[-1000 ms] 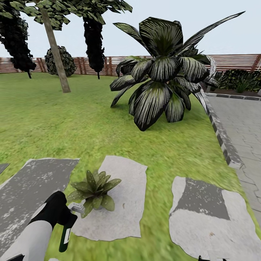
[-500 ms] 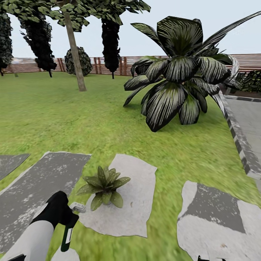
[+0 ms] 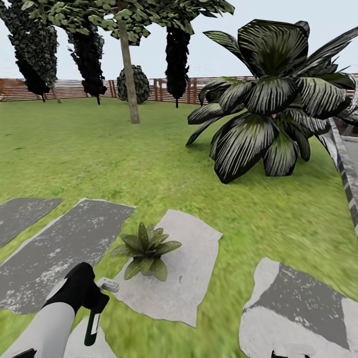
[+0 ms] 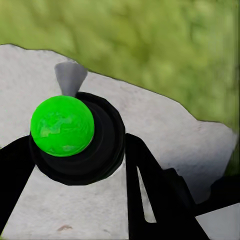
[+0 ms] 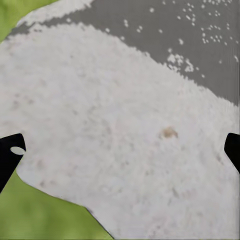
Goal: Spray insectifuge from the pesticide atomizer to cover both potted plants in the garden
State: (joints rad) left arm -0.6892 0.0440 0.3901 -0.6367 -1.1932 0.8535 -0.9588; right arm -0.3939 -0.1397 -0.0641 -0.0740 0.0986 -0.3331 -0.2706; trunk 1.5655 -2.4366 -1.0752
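One potted plant (image 3: pixel 145 250), one pesticide atomizer (image 3: pixel 94 314), five grey stepping stones (image 3: pixel 59 248), one big white-striped leafy bush (image 3: pixel 271 107), one slatted wooden fence (image 3: pixel 74 89), and one pale slender tree trunk (image 3: pixel 128 64).

Striped leafy bush (image 3: pixel 271 112) beside lawn; tree trunk (image 3: pixel 128 74) behind.

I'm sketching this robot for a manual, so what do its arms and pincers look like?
In the head view the left arm is a smooth pale grey-white tube ending in a rounded matte black wrist. The left pincer is plain black with flat, angular fingers. The right pincer shows as two black fingertips, one with a small pale oval mark. I see no cables or lettering.
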